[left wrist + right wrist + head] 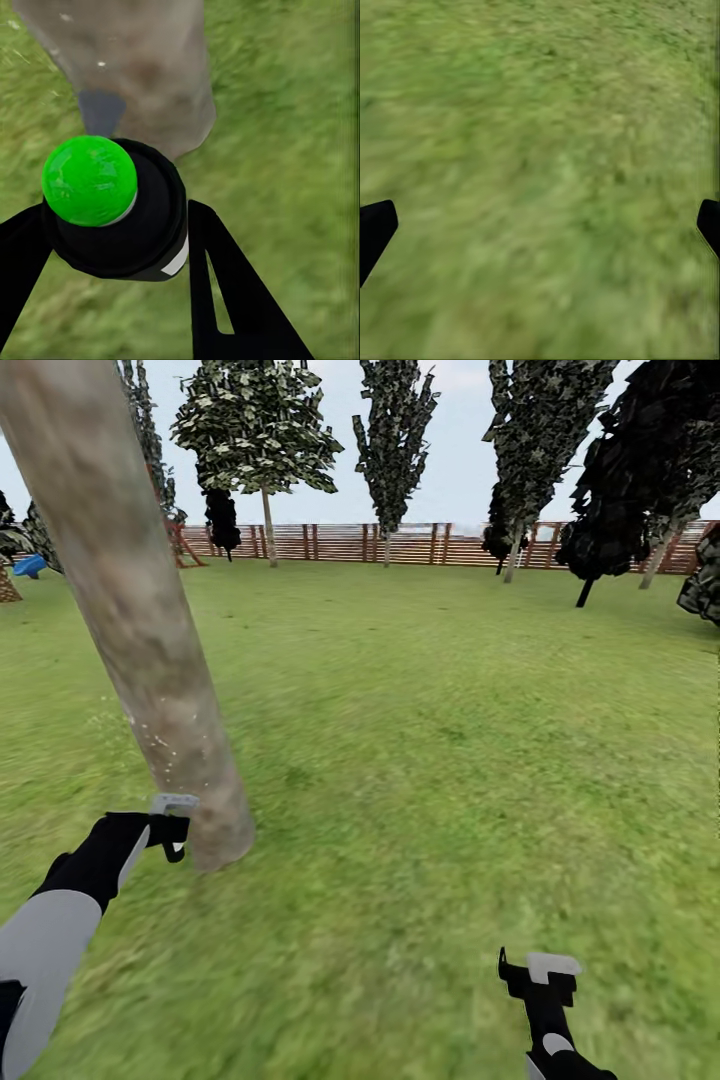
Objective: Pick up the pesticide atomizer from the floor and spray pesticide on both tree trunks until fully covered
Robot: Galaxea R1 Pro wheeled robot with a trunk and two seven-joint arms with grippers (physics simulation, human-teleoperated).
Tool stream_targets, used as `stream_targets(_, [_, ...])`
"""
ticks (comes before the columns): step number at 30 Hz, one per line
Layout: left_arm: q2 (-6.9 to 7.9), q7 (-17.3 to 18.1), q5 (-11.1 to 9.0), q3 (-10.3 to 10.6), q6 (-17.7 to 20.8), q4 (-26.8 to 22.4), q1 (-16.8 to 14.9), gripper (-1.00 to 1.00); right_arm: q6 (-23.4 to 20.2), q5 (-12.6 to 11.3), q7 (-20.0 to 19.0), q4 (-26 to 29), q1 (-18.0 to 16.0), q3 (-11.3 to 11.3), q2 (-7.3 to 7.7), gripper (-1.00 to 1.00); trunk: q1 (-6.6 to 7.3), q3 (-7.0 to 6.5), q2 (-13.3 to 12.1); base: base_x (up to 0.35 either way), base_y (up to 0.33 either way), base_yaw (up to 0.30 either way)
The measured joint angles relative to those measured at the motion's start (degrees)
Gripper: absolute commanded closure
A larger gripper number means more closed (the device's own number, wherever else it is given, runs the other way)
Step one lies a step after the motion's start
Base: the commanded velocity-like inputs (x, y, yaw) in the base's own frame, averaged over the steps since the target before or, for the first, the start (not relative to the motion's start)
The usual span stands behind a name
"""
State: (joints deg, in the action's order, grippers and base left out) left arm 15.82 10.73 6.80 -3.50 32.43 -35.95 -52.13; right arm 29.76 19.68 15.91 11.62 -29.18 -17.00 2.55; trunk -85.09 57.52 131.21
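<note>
A thick mottled grey-tan tree trunk point(130, 610) leans up from the grass at the left, its base close ahead of my left gripper point(172, 830). A few tiny white specks of pesticide point(160, 745) dot the lower bark. In the left wrist view the pesticide atomizer point(112, 210), black with a round green cap, sits between the two black fingers point(225, 285) of my left gripper point(112, 251), which is shut on it, and it points at the trunk base point(142, 67). My right gripper point(537, 972) hangs open over bare grass at the lower right, its fingertips point(375, 229) far apart.
Green lawn point(450, 710) stretches to a brown slat fence point(400, 543) at the back. Other trees, one with a pale trunk point(268, 525), stand along the fence, and dark bushes point(620, 510) crowd the right. A blue object point(30, 566) lies far left.
</note>
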Motion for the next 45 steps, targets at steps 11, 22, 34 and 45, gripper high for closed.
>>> stream_targets(11, [0.04, -5.8, -1.1, -0.2, -4.4, 2.5, 2.5, 1.00, 0.0, 0.0, 0.0, 0.0, 0.0, 0.0, -0.07, -1.00, 0.00, 0.00, 0.0, 0.000, -0.274, 0.048])
stream_targets(22, [-1.46, -18.0, -7.7, -1.9, -17.8, 14.9, 2.7, 1.00, 0.0, 0.0, 0.1, 0.1, 0.0, 0.0, -0.26, -1.00, 0.00, 0.00, 0.0, 0.030, -0.274, 0.111])
stream_targets(34, [-1.73, -21.0, -8.8, -1.8, -23.1, 18.4, 3.2, 1.00, 0.0, 0.0, 0.1, 0.0, 0.0, 0.0, -0.26, -1.00, 0.00, 0.00, 0.0, 0.211, -0.209, 0.043])
stream_targets(45, [-1.51, -23.0, -8.9, -1.8, -23.1, 18.4, 3.4, 1.00, 0.0, 0.0, 0.1, 0.0, 0.0, 0.0, -0.26, -1.00, 0.00, 0.00, 0.0, 0.117, -0.233, 0.257])
